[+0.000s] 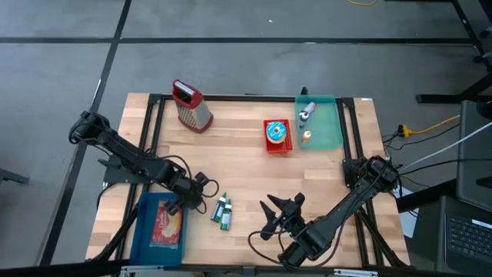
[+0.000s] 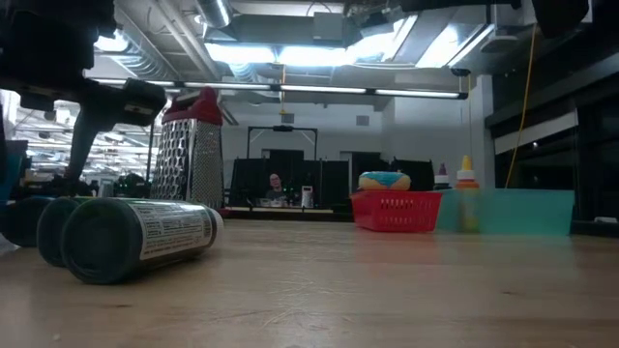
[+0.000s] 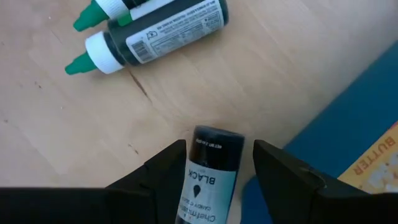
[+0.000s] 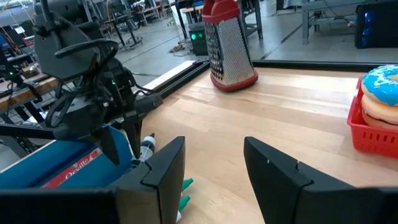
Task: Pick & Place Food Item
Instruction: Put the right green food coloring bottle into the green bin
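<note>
My left gripper (image 1: pixel 187 201) is tipped steeply down at the right edge of a blue bin (image 1: pixel 142 231) near the table's front left, part open above a small black bottle (image 3: pixel 211 177) with a white label. A red and yellow popcorn box (image 1: pixel 167 225) lies flat in the bin. Two dark green bottles (image 1: pixel 223 211) with green tips lie on their sides on the table just right of that gripper. My right gripper (image 1: pixel 280 209) hovers open and roughly level near the front centre, nothing between its fingers (image 4: pixel 165 168). My left gripper holds its two fingers parted above the black bottle, coming from above and slanting down. The bottle lies on its side on the table, its dark round end (image 3: pixel 217 140) pointing sideways.
A metal grater (image 1: pixel 191 104) with a red top stands at the far left. A red basket (image 1: pixel 286 146) holding a blue-iced donut (image 1: pixel 275 132) sits far centre, beside a teal tray (image 1: pixel 327 131) with small bottles. Bare wood lies between the arms and these.
</note>
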Controlling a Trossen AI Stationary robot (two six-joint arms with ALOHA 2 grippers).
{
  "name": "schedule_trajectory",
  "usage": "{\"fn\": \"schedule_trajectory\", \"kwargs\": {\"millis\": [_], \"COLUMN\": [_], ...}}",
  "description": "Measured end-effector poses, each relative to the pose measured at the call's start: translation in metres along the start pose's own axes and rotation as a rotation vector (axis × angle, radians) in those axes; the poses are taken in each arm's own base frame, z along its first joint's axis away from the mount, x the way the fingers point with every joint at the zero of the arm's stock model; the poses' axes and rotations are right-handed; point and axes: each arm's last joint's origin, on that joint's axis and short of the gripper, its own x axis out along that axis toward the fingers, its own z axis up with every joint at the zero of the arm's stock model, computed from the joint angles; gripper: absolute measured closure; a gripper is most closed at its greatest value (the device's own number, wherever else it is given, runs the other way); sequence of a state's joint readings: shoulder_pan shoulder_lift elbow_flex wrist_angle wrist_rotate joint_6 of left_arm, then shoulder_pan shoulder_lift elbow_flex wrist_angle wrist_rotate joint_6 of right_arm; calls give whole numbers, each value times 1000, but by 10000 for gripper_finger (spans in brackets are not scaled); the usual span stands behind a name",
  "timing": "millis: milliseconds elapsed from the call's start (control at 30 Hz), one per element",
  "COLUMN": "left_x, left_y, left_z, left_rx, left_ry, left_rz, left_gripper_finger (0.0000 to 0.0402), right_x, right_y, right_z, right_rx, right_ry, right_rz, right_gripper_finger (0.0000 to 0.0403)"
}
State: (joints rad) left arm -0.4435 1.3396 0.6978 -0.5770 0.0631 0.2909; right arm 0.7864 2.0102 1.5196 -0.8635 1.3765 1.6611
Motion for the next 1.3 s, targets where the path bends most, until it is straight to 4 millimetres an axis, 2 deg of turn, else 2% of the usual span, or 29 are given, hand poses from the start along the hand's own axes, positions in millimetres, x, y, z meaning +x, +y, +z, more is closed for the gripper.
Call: {"fn": "schedule_trajectory", "kwargs": {"millis": [267,500,633,767,933,1033,1167,1300], "left_x": [-2,-14,-18,-21,-27,-26,-17,0], "left_y": [9,21,31,48,72,81,89,94], "left_z": [-2,2,6,11,8,5,11,21], "left_rx": [38,91,68,-145,-668,-863,-1045,-1145], "left_ry": [24,77,45,-94,-241,-278,-333,-368], "left_rz": [56,104,149,179,115,41,-45,-134], "left_gripper_finger": [217,217,217,217,217,217,217,217], "right_x": [0,0,0,0,0,0,0,0], "right_y": [0,1,1,1,1,1,4,9], "right_z": [0,0,0,0,0,0,0,0], "right_rx": [-3,-2,0,0,1,10,22,-13], "right_ry": [5,5,5,5,5,6,9,9], "right_rz": [1,1,1,1,1,3,9,22], "right_gripper_finger": [234,234,234,234,234,234,234,234]}}
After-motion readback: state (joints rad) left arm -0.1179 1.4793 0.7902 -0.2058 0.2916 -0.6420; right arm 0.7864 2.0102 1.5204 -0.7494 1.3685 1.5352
